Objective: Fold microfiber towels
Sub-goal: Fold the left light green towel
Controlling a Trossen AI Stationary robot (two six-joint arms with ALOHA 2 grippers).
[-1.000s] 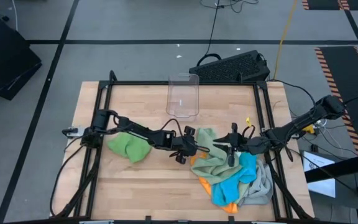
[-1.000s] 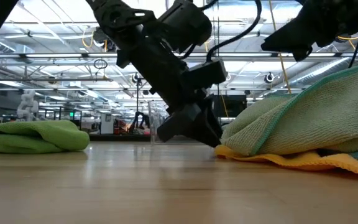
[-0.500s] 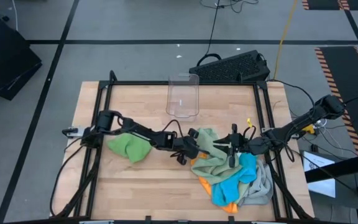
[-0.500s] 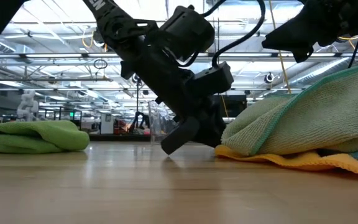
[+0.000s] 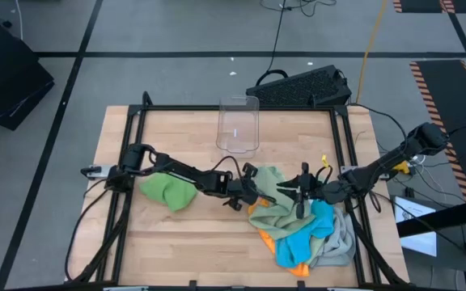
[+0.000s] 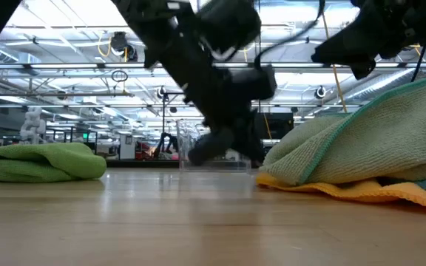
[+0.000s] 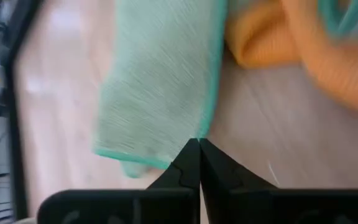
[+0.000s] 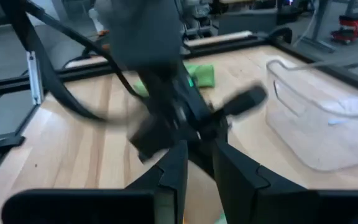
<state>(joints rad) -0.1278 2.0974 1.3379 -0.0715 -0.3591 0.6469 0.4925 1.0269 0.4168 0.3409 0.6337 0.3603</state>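
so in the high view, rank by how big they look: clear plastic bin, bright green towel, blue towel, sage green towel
1. sage green towel, spread widest, though partly under the grippers.
2. to 4. blue towel, bright green towel and clear plastic bin look too alike to rank; the blue one is partly overlapped.

1. I find no text, label, brand, number or sign that I can read in any of my views.
2. Whatever may be printed in the room beyond the table (image 5: 184,234) is too small for me to make out.
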